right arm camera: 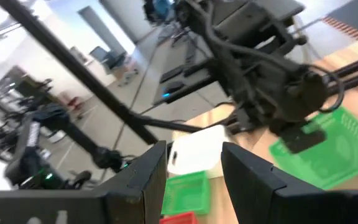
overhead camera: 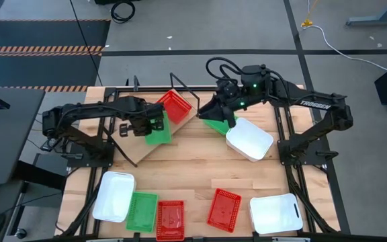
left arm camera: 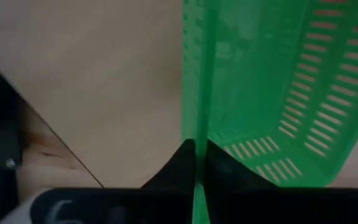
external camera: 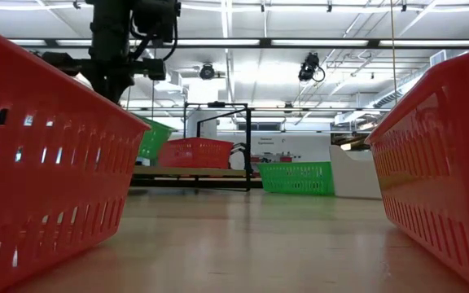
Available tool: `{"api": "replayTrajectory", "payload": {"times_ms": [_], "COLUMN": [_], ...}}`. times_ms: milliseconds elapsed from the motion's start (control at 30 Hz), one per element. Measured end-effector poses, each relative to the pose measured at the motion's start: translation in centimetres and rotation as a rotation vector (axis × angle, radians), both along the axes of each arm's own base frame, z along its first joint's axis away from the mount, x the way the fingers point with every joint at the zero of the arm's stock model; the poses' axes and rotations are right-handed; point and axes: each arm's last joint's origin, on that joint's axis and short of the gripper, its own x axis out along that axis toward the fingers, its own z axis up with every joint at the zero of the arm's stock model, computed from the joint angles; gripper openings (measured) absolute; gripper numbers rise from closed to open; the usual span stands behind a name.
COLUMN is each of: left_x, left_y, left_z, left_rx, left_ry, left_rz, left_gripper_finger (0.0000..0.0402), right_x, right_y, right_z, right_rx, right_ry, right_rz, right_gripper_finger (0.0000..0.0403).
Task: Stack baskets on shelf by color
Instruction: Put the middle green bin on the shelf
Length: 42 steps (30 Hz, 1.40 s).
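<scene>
My left gripper (overhead camera: 154, 126) points down over the shelf (overhead camera: 143, 149), shut on a green basket (overhead camera: 158, 133) that shows tilted in the low view (external camera: 155, 138). A red basket (overhead camera: 175, 106) stands on the shelf's far end. My right gripper (overhead camera: 208, 111) hovers open and nearly level, high above the table's far middle, with nothing between its fingers (right arm camera: 194, 177). Below it on the table are another green basket (overhead camera: 215, 125) and a white basket (overhead camera: 249, 139). My left gripper pinches the green basket's side wall at its rim (left arm camera: 195, 134), one finger inside the basket and one outside. The fingers come from above, pointing down. The basket hangs tilted over the shelf plank (left arm camera: 104, 81). Whether its lower part touches the plank cannot be told.
Along the near edge lie a white basket (overhead camera: 115, 195), a green one (overhead camera: 142, 211), two red ones (overhead camera: 170, 220) (overhead camera: 224, 209) and another white one (overhead camera: 276, 213). Bare tabletop lies between them and the shelf. Black wire frames (overhead camera: 180, 84) stand at the shelf's far end.
</scene>
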Motion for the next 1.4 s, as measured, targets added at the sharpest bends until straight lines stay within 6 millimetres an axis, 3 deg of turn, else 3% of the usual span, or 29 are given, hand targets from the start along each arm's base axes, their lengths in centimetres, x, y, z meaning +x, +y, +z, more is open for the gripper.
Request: {"api": "replayTrajectory", "payload": {"times_ms": [367,667,1200,1400], "left_x": [0.4,0.3,1.2,1.3], "left_y": [-1.6,-0.2,0.2,0.1], "left_z": [0.0,-0.2,-1.1,-1.0], "left_rx": [0.079,0.095,0.061,0.073], "left_ry": [-0.009,-0.011,-0.012,-0.014], "left_rz": [0.314,0.45,0.457,0.299], "left_gripper_finger": [0.0017,0.0028,0.0086,0.0103], "right_x": [-2.0,-2.5,-2.5,-2.5], "right_y": [0.3,0.4,0.4,0.4], "right_z": [1.5,1.7,1.5,1.5], "right_rx": [-0.004,-0.003,-0.001,-0.003], "right_ry": [-0.058,-0.056,-0.036,-0.036], "right_rz": [0.019,0.023,0.025,0.024], "right_gripper_finger": [0.0158,0.0158,0.0158,0.0158]}}
